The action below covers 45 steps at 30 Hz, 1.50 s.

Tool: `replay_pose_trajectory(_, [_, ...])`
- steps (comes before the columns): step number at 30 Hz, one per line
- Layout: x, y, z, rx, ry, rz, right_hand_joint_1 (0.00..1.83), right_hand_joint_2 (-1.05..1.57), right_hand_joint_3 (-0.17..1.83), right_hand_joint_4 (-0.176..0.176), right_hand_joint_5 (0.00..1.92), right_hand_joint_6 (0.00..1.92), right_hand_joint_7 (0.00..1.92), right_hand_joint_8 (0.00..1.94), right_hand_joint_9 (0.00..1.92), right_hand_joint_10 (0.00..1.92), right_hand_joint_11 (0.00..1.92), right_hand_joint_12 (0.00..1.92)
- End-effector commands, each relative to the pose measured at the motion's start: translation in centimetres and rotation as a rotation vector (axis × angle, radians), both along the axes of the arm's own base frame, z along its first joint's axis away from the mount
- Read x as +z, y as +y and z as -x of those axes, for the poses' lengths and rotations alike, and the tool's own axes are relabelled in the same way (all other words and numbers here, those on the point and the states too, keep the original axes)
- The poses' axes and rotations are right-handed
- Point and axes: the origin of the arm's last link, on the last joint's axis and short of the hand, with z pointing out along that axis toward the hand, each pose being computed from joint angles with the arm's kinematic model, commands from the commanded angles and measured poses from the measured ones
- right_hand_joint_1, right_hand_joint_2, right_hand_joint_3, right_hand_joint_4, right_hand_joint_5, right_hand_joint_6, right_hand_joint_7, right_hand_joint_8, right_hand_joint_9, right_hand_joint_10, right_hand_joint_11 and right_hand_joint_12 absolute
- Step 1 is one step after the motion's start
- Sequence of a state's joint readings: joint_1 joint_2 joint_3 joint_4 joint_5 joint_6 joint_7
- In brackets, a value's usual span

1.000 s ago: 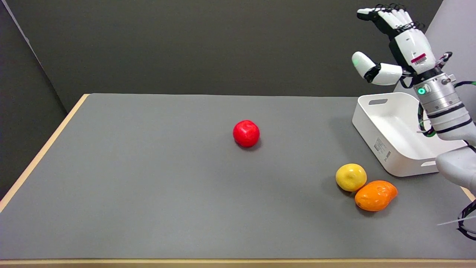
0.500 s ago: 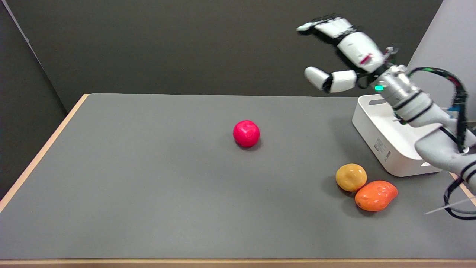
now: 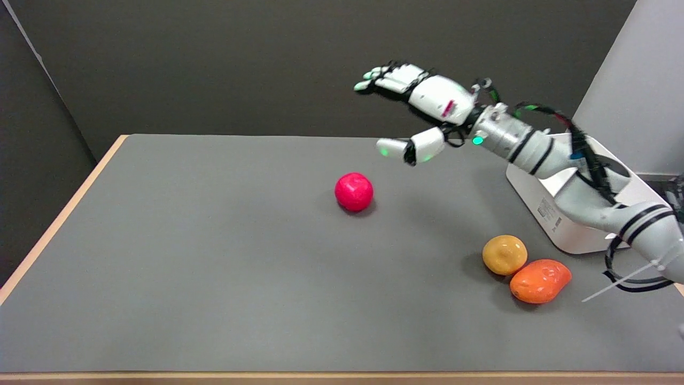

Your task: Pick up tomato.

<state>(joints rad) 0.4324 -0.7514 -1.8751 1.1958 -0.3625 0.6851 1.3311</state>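
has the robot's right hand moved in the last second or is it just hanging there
Yes. The right hand has swung left, away from above the white bin, and lower toward the tomato, which has stayed put. The hand is open, holding nothing.

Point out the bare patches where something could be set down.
The table's whole left half is bare, from its wooden left edge to the tomato. The front strip below the tomato is free too. It is crowded at right: yellow fruit touching orange fruit, beside the white bin.
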Motion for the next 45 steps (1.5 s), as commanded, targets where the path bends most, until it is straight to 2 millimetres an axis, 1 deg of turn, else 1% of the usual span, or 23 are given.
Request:
replay_pose_trajectory(1, [-6.0,-3.5,5.6,-0.196,0.145,-0.045,0.2,0.54,0.93,0.058,0.1,0.41,0.07,0.23,0.02,0.23,0.0,0.72])
replay_pose_trajectory(7, [-6.2,-3.7,6.4,-0.217,0.148,-0.042,0.2,0.53,0.93,0.058,0.09,0.4,0.06,0.21,0.02,0.23,0.0,0.69])
replay_pose_trajectory(18, [-7.0,-4.6,8.1,-0.266,0.149,-0.035,0.21,0.53,0.92,0.059,0.08,0.39,0.06,0.2,0.01,0.23,0.0,0.7])
replay_pose_trajectory(30, [-7.0,-5.0,10.3,-0.326,0.138,-0.003,0.22,0.52,0.92,0.06,0.08,0.39,0.06,0.2,0.01,0.23,0.0,0.74])
replay_pose_trajectory(39, [-6.9,-5.2,11.0,-0.345,0.132,0.015,0.22,0.52,0.93,0.061,0.08,0.39,0.06,0.2,0.02,0.23,0.0,0.75])
replay_pose_trajectory(45, [-6.9,-5.7,11.3,-0.356,0.122,0.03,0.23,0.52,0.93,0.061,0.08,0.39,0.06,0.2,0.02,0.23,0.0,0.75])
